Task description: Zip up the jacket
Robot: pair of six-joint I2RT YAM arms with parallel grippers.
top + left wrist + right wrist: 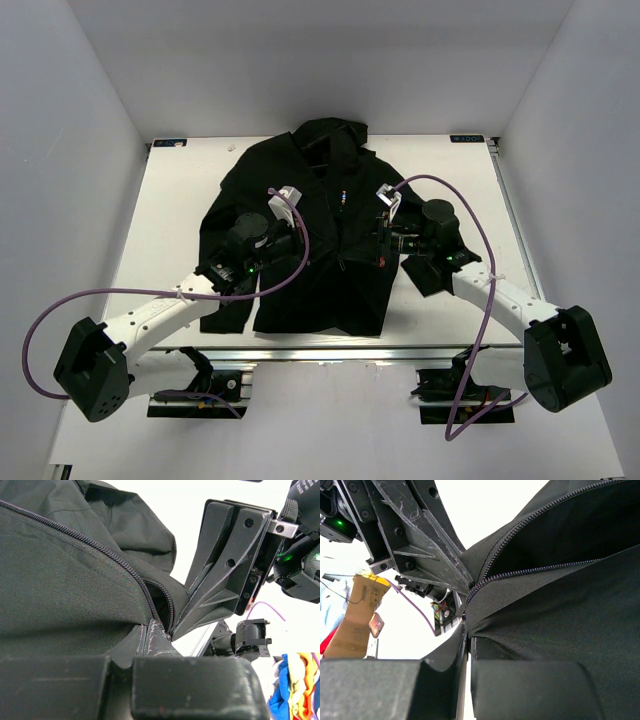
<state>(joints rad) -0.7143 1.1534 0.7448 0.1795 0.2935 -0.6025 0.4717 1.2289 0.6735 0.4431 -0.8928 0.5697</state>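
Observation:
The black hooded jacket (300, 200) lies flat on the white table (180, 200), hood at the far side, tiny red-white marks on the chest. Its centre zipper (100, 550) is open above the grip point, with the two tooth rows (530, 572) spreading apart. My left gripper (318, 250) is shut, pinching fabric at the zipper's lower part (152, 630). My right gripper (362, 250) faces it from the other side and is shut on the zipper edge (467, 625). Both sets of fingertips nearly touch at the zipper.
The jacket's hem lies close to the table's near edge with its metal rail (320, 352). White walls close in the table on three sides. Colourful cloth (295, 685) and a cardboard box (357, 620) show beyond the table.

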